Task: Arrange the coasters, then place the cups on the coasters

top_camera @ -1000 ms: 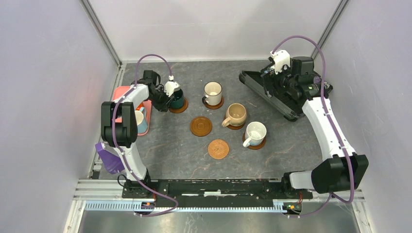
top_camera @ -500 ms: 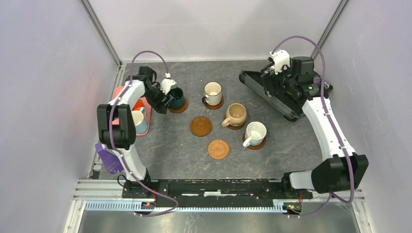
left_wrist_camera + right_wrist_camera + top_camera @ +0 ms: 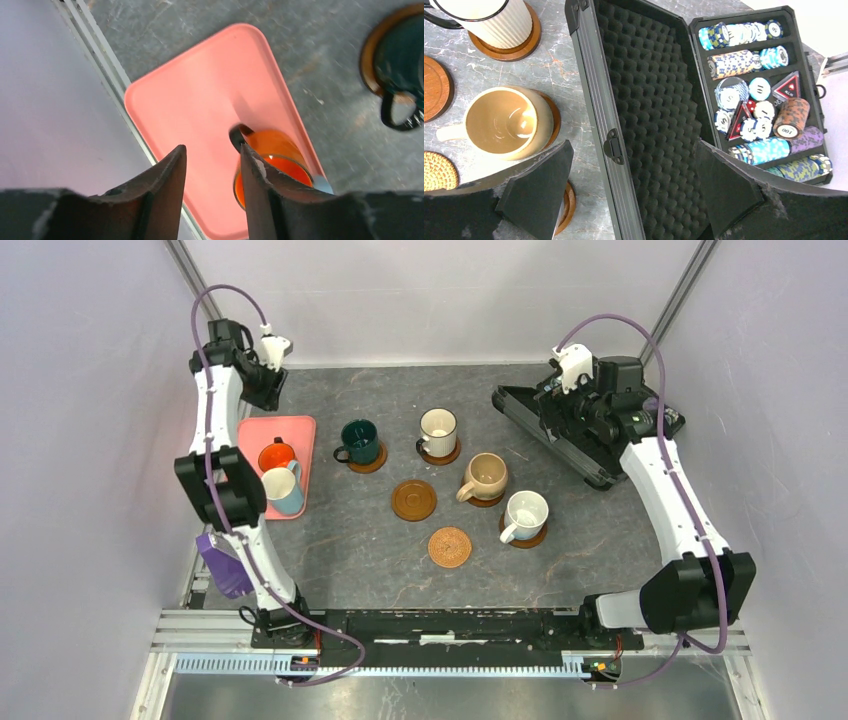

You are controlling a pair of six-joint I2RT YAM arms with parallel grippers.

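Note:
The dark green cup (image 3: 360, 440) stands alone on a coaster (image 3: 372, 462). The cream striped cup (image 3: 437, 429), the beige cup (image 3: 487, 476) and the white cup (image 3: 525, 513) each sit on a coaster too. A plain coaster (image 3: 413, 499) and a woven coaster (image 3: 450, 546) lie bare. The orange cup (image 3: 275, 455) and the light blue cup (image 3: 284, 491) stand on the pink tray (image 3: 297, 430). My left gripper (image 3: 212, 155) hangs open and empty over the tray's far end, the orange cup (image 3: 272, 150) just below it. My right gripper (image 3: 634, 150) is open wide above the case.
An open black case (image 3: 644, 100) with foam lining and stacked poker chips (image 3: 759, 90) lies at the back right. A metal rail (image 3: 100, 60) and the side wall run close along the tray's left edge. A purple object (image 3: 222, 565) sits by the left arm's base.
My left gripper let go of the dark green cup on its coaster and swung back and left, rising over the pink tray. The right arm has not moved.

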